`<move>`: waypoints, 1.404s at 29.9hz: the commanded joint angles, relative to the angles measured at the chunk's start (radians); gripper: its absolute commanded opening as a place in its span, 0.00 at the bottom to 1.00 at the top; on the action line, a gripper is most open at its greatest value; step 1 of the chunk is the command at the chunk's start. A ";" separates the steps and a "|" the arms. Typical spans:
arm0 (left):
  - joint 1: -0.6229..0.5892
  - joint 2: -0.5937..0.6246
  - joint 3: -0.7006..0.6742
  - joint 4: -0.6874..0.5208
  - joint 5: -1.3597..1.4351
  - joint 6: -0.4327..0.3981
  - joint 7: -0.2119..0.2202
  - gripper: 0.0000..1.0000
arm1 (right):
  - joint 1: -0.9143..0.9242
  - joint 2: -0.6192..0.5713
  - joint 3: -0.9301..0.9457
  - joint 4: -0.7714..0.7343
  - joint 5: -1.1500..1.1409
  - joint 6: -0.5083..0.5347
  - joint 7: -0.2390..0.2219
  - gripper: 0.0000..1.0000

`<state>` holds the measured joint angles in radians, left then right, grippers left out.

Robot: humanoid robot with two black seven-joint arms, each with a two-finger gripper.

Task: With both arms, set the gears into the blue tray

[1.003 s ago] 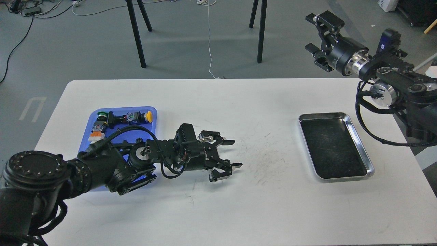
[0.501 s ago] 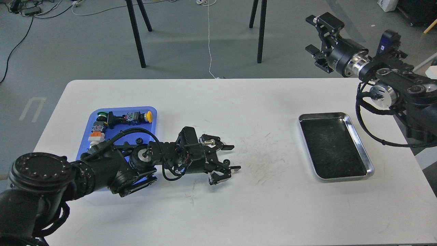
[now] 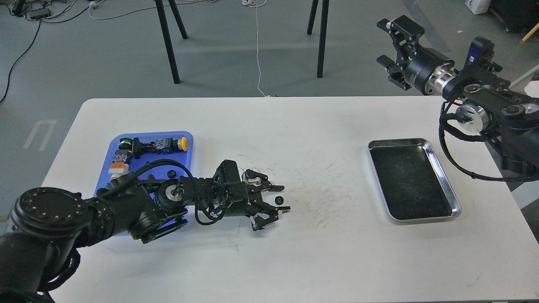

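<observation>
One small black gear (image 3: 278,199) lies on the white table, between the spread fingertips of my left gripper (image 3: 281,198), which is open and low over the table. A second gear (image 3: 171,173) rests inside the blue tray (image 3: 188,145) at the left, just behind my left arm. That arm lies across the tray's near right corner and hides it. My right gripper (image 3: 386,42) is open and empty, raised high beyond the table's far right corner, far from both gears.
A shiny silver tray (image 3: 438,165) with a dark floor sits at the right. The blue tray also holds a yellow-capped part (image 3: 182,144), a green-capped part (image 3: 124,141) and an orange and white part (image 3: 118,167). Black stand legs (image 3: 168,42) rise behind the table.
My left gripper has drawn back to the left and slightly toward the tray. The gear on the table now shows between its fingertips. The right arm has barely moved.
</observation>
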<state>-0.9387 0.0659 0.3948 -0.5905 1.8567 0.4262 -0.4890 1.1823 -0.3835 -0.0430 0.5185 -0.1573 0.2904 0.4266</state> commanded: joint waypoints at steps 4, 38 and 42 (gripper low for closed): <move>-0.002 0.002 0.002 0.006 -0.001 0.000 0.000 0.40 | 0.002 0.003 0.000 0.000 0.001 -0.001 0.000 0.99; -0.156 0.035 0.007 -0.052 -0.226 -0.039 0.000 0.11 | -0.092 0.008 -0.035 -0.048 -0.007 -0.004 0.008 0.99; -0.187 0.057 -0.059 -0.080 -0.344 -0.095 0.000 0.11 | -0.104 0.005 -0.035 -0.048 -0.007 -0.004 0.008 0.99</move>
<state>-1.1049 0.1101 0.3795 -0.6545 1.5852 0.3657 -0.4885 1.0859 -0.3763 -0.0778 0.4720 -0.1644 0.2867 0.4337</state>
